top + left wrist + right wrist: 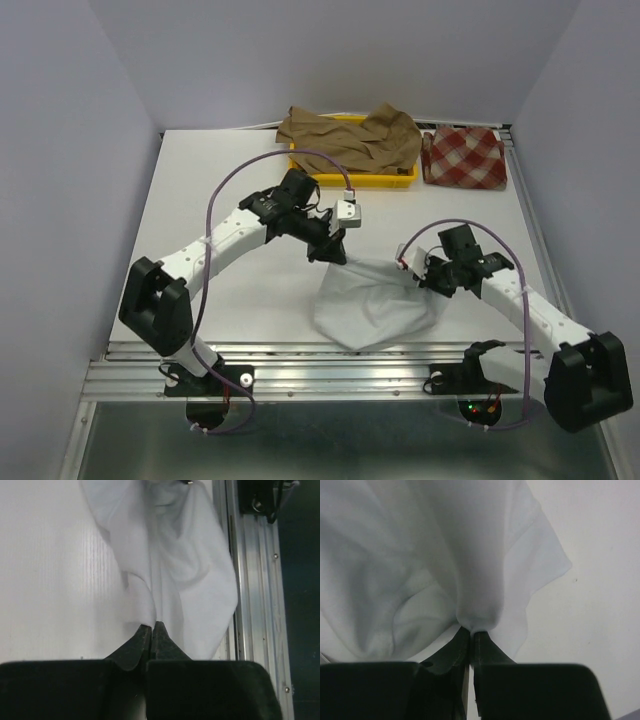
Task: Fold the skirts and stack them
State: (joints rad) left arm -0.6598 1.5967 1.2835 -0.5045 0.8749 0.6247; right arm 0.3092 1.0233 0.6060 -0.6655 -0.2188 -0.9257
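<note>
Near the table's (pixel 230 180) front edge, at about 6 o'clock from its centre, the white skirt (pixel 375 305) spreads in a rumpled fan, its lower hem close to the metal rail (pixel 300 372). The left gripper (pixel 333 252) holds the skirt's 11 o'clock corner. Its wrist view shows the jaws clenched on a fold, with cloth spilling away from the tips. The right gripper (pixel 425 272) holds the 2 o'clock corner, jaws likewise clamped on a gathered tuck of white fabric. Farther back, at 12 o'clock, the tan-brown skirt (pixel 350 138) lies crumpled across the yellow tray (pixel 400 180). Just beside it, at 1 o'clock, the red-and-beige checked skirt (pixel 463 158) rests in a compact, roughly square shape on the table.
</note>
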